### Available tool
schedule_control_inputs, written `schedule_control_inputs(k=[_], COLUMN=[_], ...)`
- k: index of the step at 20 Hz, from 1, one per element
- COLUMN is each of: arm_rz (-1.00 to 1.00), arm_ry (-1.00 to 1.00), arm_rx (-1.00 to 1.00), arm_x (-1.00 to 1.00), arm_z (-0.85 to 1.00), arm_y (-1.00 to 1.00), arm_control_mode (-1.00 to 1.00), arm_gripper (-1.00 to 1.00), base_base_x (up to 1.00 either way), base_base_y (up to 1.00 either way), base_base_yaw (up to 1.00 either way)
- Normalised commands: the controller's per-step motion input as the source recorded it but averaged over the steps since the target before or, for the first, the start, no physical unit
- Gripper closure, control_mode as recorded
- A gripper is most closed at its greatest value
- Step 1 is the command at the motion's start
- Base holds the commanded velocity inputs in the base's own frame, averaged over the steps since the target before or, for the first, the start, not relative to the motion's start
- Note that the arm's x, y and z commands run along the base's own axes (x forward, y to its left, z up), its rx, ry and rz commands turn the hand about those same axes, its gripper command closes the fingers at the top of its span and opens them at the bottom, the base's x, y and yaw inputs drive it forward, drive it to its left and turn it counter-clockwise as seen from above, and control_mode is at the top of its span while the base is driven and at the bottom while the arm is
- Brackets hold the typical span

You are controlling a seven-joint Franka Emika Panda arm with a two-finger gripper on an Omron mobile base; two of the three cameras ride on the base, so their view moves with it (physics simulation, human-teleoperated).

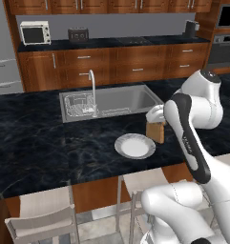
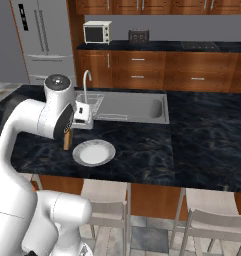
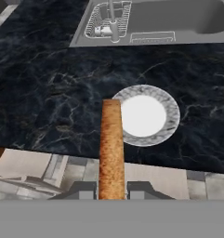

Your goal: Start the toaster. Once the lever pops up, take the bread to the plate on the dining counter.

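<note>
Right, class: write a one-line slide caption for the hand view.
Jaws shut on the bread, held edge-on above the dining counter beside the white plate, sink beyond.

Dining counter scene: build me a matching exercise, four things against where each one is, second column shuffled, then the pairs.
Things:
1. bread
2. plate
3. toaster
4. tap

Places:
A. on the far back counter, right of the cream toaster oven
B. flat on the dining counter, short of the sink
C. at the sink's rim
D. clamped upright in the gripper, beside the plate

Pairs: 1-D, 2-B, 3-A, 4-C
</note>
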Motion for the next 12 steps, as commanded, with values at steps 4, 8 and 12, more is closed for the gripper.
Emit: schedule_control_inputs(k=[4, 8, 12], arm_rz=[0.02, 0.00, 0.00], arm_ry=[0.06, 0.00, 0.00], arm_rx=[0.07, 0.00, 0.00], arm_x=[0.43, 0.29, 0.11], arm_z=[-0.33, -0.39, -0.34], arm_y=[0.00, 0.01, 0.00], arm_control_mode=[-1.00, -1.00, -1.00], arm_gripper=[1.00, 1.00, 1.00], base_base_x=[0.00, 0.00, 0.00], base_base_y=[0.00, 0.00, 0.00], base_base_yaw=[0.00, 0.00, 0.00])
